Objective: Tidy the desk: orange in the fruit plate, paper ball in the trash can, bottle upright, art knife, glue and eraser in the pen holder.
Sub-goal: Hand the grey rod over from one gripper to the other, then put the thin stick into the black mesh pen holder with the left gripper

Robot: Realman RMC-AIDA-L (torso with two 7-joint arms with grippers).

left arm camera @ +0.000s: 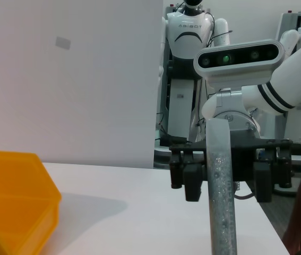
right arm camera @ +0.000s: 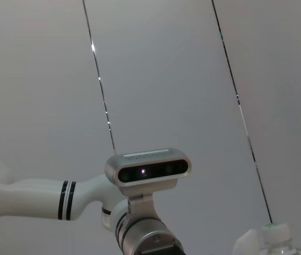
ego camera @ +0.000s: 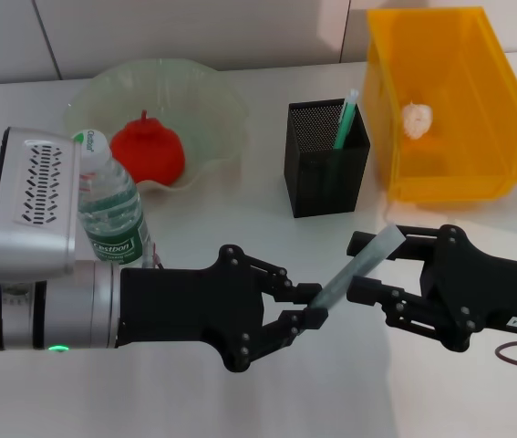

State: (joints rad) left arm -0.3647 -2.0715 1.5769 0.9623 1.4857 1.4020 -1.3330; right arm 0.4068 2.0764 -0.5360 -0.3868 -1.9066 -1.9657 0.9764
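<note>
A translucent grey stick (ego camera: pixel 358 266), probably the art knife or the glue, is held above the desk between the closed left gripper (ego camera: pixel 311 306) and the right gripper (ego camera: pixel 360 266), still closing around its upper end, so a handover towards the pen holder (ego camera: pixel 325 157) is judged in hand, needing one release.

A bare strip of white worktop (ego camera: pixel 258 109) runs between the ruffled pale-green glass bowl (ego camera: pixel 212 100) at upper left and the square black mesh cup (ego camera: pixel 325 160) at centre. The cup stands just beside the tall yellow plastic bin (ego camera: pixel 449 137) at upper right, leaving only a narrow gap.
</note>
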